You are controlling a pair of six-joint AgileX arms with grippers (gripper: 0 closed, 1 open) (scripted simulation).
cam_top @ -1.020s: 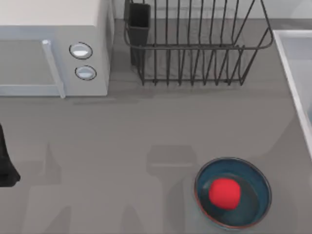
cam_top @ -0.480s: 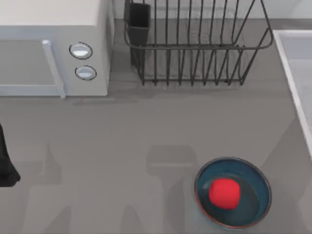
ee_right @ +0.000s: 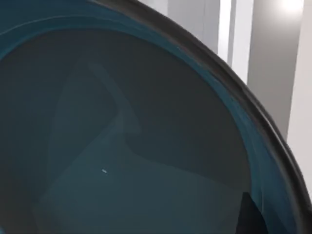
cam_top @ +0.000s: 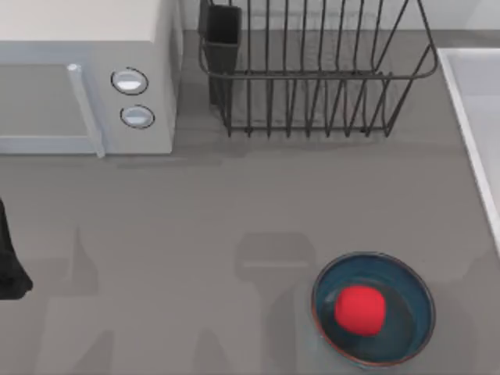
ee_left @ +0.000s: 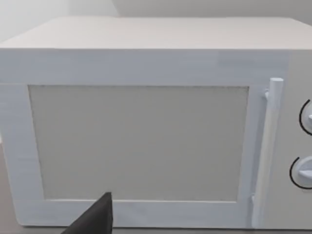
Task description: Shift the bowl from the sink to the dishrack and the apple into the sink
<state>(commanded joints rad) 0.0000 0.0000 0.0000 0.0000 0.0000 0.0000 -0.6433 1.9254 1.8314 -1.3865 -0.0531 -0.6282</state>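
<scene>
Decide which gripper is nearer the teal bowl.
Right. The right gripper is close over the bowl, looking into it; the left gripper is far off, facing the microwave at the top view's left.

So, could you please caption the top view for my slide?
A red apple sits in a blue bowl on the grey table, before the empty dishrack.

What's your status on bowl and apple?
Left arm parked, table's left. Right claw close at bowl. Apple in darker bowl on table. Microwave beside dishrack.
</scene>
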